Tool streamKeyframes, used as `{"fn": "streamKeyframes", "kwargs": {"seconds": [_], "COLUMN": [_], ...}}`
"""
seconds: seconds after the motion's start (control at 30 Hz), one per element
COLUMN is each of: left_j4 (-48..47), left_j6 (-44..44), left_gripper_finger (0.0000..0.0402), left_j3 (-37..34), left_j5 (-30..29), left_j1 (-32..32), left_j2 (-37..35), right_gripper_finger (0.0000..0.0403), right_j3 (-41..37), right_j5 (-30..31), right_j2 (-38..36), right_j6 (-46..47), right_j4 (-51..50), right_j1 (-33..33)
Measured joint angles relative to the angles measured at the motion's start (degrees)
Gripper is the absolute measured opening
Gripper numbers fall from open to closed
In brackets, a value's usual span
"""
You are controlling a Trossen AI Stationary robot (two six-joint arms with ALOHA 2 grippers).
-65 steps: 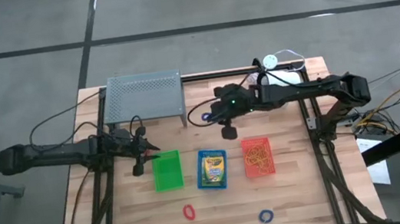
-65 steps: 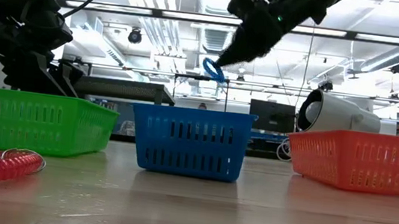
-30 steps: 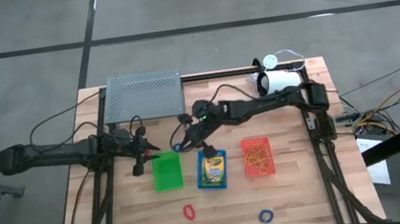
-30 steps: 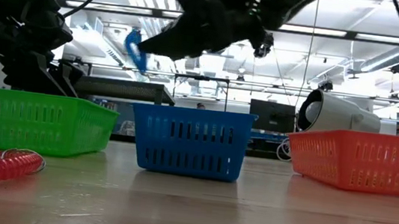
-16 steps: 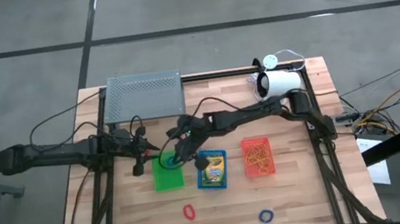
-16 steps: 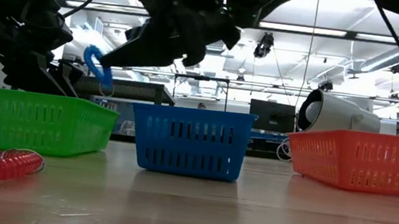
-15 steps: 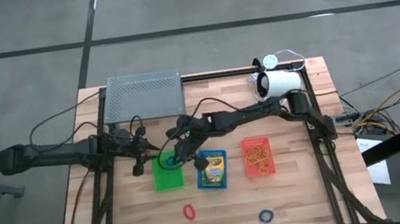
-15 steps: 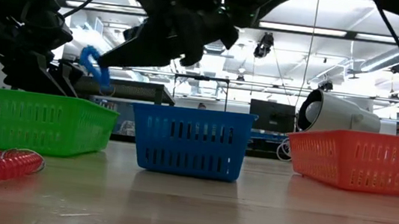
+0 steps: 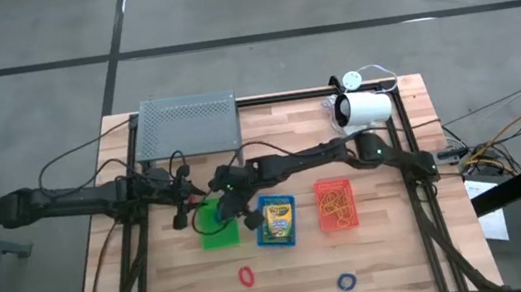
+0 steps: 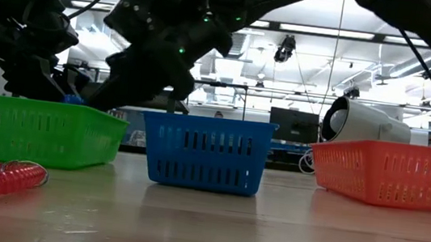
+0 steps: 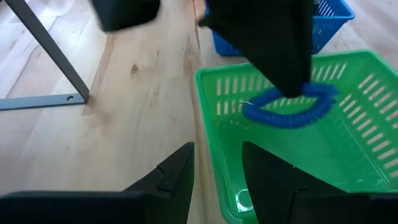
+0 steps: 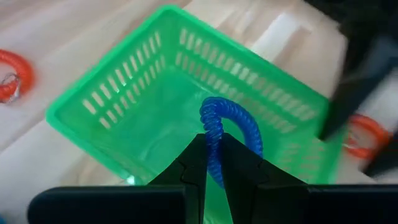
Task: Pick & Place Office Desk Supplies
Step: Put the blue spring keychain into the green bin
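Note:
My right gripper [image 12: 211,165] reaches across the table, slanting down into the green basket [image 9: 220,234]. It is shut on a blue coiled elastic loop [image 12: 229,122], which the left wrist view shows as the blue loop [image 11: 287,109] inside the basket walls. In the low view the basket wall [image 10: 39,129] hides the fingertips and most of the loop. My left gripper [image 11: 217,155] waits open just left of the green basket, holding nothing. A red loop [image 9: 246,276] and another blue loop [image 9: 346,281] lie flat on the table near its front edge. My right gripper pinches one spot of the blue loop's coil [image 12: 212,138] between its two fingertips. The fingers slant down from the table's right and far side. The rest of the ring hangs out beyond the fingertips inside the green basket; whether it touches the basket floor I cannot tell.
A blue basket [image 9: 278,232] holding a crayon box stands right of the green one. Beyond it is a red basket [image 9: 337,219] with orange rubber bands. A grey perforated rack [image 9: 187,125] and a white cylindrical device [image 9: 364,107] stand at the far edge.
My right gripper has gone toward the table's left edge and down, from above the blue basket to the green basket, tipping steeper, still shut on the blue loop. The loop has sunk from clear above the rims to about the green basket's rim.

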Motion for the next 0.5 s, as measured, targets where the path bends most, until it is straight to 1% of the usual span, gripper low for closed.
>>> {"fn": "streamKeyframes", "kwargs": {"seconds": [0.2, 0.5], "left_j4": [0.0, 0.1], "left_j6": [0.0, 0.0], "left_gripper_finger": [0.0139, 0.0139], "left_j3": [0.0, 0.0], "left_j5": [0.0, 0.0], "left_j1": [0.0, 0.0], "left_j2": [0.0, 0.0], "right_gripper_finger": [0.0033, 0.0034], "right_j3": [5.2, 6.2], "right_j5": [0.0, 2.8], "right_j2": [3.8, 4.5], "right_j6": [0.0, -0.2], "right_j4": [-4.5, -6.0], "right_j1": [0.5, 0.8]}}
